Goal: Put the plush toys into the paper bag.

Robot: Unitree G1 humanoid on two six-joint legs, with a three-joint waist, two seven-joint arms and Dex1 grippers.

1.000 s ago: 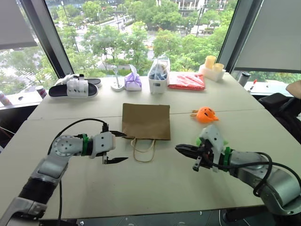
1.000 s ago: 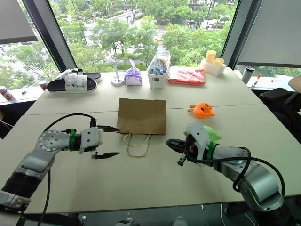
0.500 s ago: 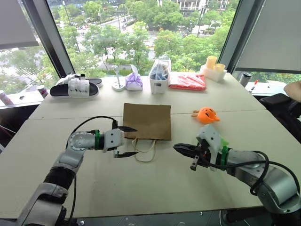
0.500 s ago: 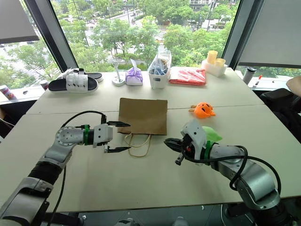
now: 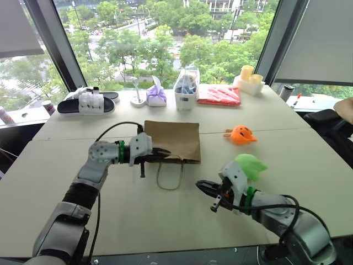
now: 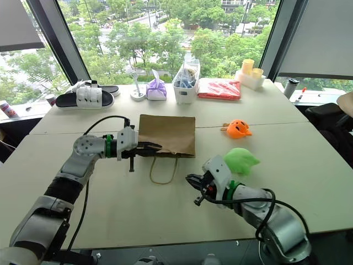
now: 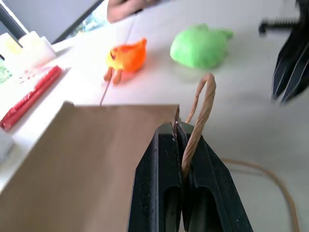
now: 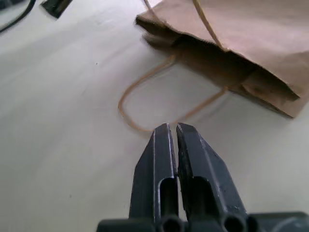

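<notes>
Left hand (image 7: 181, 140) pinches the bag (image 5: 172, 141) mouth edge and a cord handle at frame centre, right hand (image 5: 205, 189) closed and empty lower right; orange toy (image 5: 241, 134) and green toy (image 5: 249, 165) lie unbagged on the tabletop (image 5: 165, 221) at right.

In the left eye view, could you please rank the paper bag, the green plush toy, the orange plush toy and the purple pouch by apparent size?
1. paper bag
2. green plush toy, nearer the camera
3. orange plush toy and purple pouch: too alike to rank
</notes>
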